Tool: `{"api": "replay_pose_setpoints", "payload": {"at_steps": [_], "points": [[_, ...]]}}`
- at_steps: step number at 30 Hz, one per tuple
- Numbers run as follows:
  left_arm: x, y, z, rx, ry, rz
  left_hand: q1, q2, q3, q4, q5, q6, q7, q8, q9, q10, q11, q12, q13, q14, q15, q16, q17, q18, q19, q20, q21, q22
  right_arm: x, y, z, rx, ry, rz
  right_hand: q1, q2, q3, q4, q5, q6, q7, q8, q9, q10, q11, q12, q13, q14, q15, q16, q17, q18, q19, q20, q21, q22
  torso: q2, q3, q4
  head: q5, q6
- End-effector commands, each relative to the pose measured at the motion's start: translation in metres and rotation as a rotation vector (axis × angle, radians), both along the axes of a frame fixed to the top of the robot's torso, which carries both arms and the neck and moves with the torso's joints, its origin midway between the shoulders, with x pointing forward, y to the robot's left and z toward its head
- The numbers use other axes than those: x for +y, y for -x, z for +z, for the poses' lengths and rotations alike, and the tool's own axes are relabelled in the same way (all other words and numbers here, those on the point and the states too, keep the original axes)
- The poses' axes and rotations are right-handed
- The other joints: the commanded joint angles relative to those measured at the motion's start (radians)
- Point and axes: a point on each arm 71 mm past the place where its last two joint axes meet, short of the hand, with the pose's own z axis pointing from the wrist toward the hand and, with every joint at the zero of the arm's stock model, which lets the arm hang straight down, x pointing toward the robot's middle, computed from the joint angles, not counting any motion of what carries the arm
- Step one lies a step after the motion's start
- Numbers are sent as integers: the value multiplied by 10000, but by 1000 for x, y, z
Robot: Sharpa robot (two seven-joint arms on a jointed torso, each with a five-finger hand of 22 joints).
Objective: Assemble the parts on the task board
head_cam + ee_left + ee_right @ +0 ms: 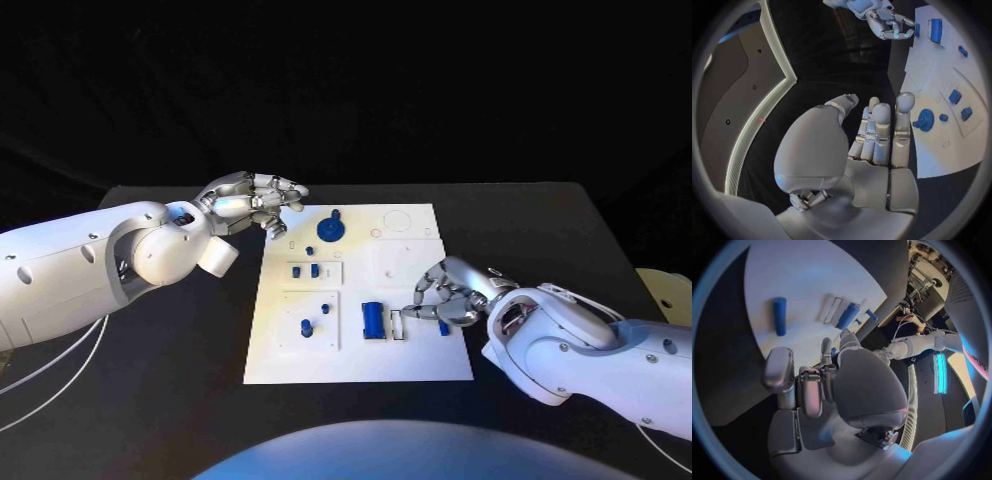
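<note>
The left hand (254,203) hovers over the far-left corner of the board (361,360), just at its edge. Its fingers (881,131) lie side by side, pressed together and lightly curled, and they hold nothing.

The right hand (450,291) is well above the right side of the board, beside the middle rows. Its fingers are curled inward toward the palm. A small blue piece (443,327) shows just below the fingertips, but I cannot tell if the hand pinches it or if it only lies on the board.

On the board, a round blue part (330,229) with a small knob sits near the far-left corner, close to the left hand. Below it, two small blue blocks (306,270) stand on an oblong plate. Lower down, two small blue pegs (315,318) stand upright on another plate. A long blue cylinder (374,319) lies in the middle, with a pale strip (395,325) just beside it, between the cylinder and the right hand.

The board lies on the black table (173,350).
</note>
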Motion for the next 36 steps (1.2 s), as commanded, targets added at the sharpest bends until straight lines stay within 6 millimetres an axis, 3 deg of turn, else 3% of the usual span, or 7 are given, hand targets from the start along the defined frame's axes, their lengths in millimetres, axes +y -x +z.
{"api": "replay_pose_setpoints", "payload": {"at_steps": [1, 7, 15, 36], "points": [[-3, 0, 1, -30, 93, -156, -82, 12, 28, 49, 47, -94, 8, 35, 12, -58, 37, -28, -1, -37, 16, 55, -11, 161, 36, 57, -34, 469, -14, -4, 4, -255, -131, -298, -22, -15, -88, 6, 10, -280, 181, -338, -238, 214, 187, 6, 1280, 943, 168, 7, 2192, -106, -38, 142, -73, 187, -11, -18, -16, -84, 21], [-4, 0, 1, -30, 109, -192, -82, 12, 28, 49, 47, -94, 8, 35, 12, -58, 37, -28, -1, -37, 16, 55, -11, 161, 36, 57, -34, 469, -37, -3, 2, -359, 506, -528, -51, -178, -237, 11, -145, -96, 215, -428, -393, 200, 241, 11, 1290, 945, 236, 9, 2205, -86, -57, 240, -117, 191, -3, 1, -36, -174, 95], [-6, 0, 1, -37, 142, -248, -86, 18, 43, 47, 55, -121, 9, 84, 26, -58, 37, -21, 2, -43, 15, 60, -23, 162, 38, 57, -47, 471, -46, 5, -12, -6, 1315, -533, -106, -213, -288, 26, -213, 91, 176, -385, -393, 187, 213, -4, 1278, 949, 220, 16, 2226, -78, -53, 249, -114, 204, -4, -4, -16, -202, 100], [-4, 0, 1, -23, 132, -238, -86, 18, 43, 47, 55, -121, 9, 84, 26, -58, 37, -21, 2, -43, 15, 60, -23, 162, 38, 57, -47, 471, -34, 12, -31, 481, 1777, -199, -137, -147, -280, 18, -271, 391, 71, -321, -389, 159, 131, -50, 1241, 946, 161, 12, 2215, -62, -60, 219, -164, 199, 0, -10, 2, -170, 40]]}}
